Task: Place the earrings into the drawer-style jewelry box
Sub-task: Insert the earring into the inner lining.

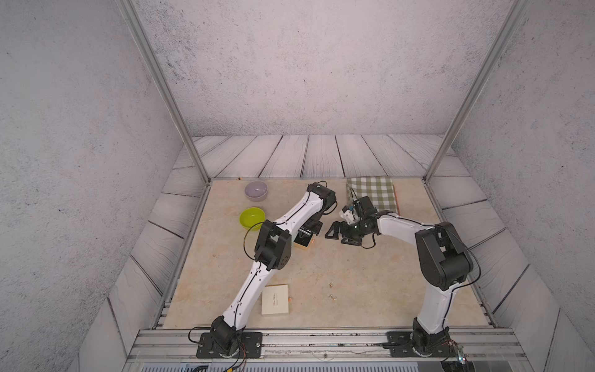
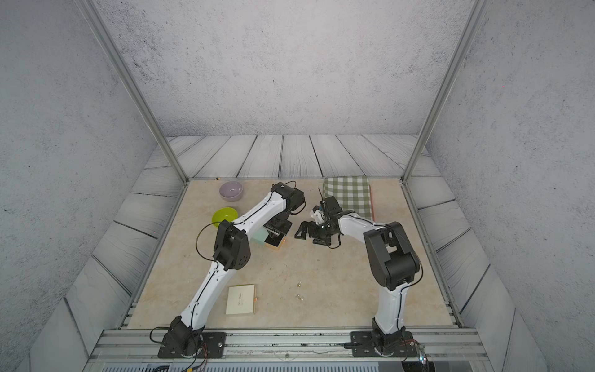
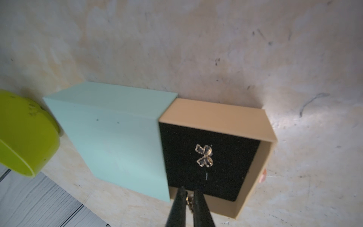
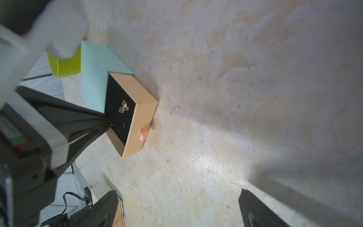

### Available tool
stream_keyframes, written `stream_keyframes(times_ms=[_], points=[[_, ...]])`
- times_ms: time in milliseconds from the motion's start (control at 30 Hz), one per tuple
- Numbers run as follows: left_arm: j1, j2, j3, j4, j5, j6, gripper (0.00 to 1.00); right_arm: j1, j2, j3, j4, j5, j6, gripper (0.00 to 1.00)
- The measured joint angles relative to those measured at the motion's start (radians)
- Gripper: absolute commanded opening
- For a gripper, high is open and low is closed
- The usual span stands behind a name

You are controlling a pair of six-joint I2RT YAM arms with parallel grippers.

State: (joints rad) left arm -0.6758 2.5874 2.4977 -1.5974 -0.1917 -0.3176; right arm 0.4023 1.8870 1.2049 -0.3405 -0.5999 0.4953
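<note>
In both top views the left arm point(image 1: 291, 219) hid part of the jewelry box point(image 1: 304, 244), but much of its open drawer showed. The loose earrings point(image 1: 331, 291) on the table point(image 1: 354, 273) were too small there to make out their shape. In the left wrist view the left gripper point(image 3: 190, 200) was cut off by the picture's edge, and the small gold piece point(image 3: 189, 202) pinched between its tips was blurred and mostly covered. The green bowl point(image 3: 23, 135) ran off the frame. In the right wrist view the right gripper point(image 4: 176, 208) showed only as two blurred dark tips at the edge.
</note>
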Motion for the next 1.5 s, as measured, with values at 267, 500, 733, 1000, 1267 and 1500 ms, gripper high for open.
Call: stream_keyframes(times_ms=[267, 500, 733, 1000, 1267, 1500], points=[[-0.007, 0.002, 0.000, 0.000, -0.030, 0.000, 0.00, -0.002, 0.000, 0.000, 0.001, -0.002, 0.000, 0.99], [-0.023, 0.008, 0.000, 0.000, -0.050, 0.002, 0.00, -0.005, 0.000, 0.000, 0.002, -0.004, 0.000, 0.99], [-0.036, 0.018, 0.000, 0.000, -0.059, 0.004, 0.00, -0.006, 0.000, 0.000, 0.005, -0.010, 0.001, 0.99], [-0.041, 0.019, -0.002, 0.000, -0.085, 0.004, 0.00, -0.010, 0.000, 0.000, 0.009, -0.013, 0.001, 0.99], [-0.042, 0.021, -0.016, 0.000, -0.098, 0.003, 0.00, -0.011, 0.000, 0.000, 0.020, -0.019, 0.001, 0.99], [-0.048, 0.048, -0.016, 0.000, -0.098, 0.004, 0.00, -0.011, 0.000, 0.000, 0.023, -0.021, 0.001, 0.99]])
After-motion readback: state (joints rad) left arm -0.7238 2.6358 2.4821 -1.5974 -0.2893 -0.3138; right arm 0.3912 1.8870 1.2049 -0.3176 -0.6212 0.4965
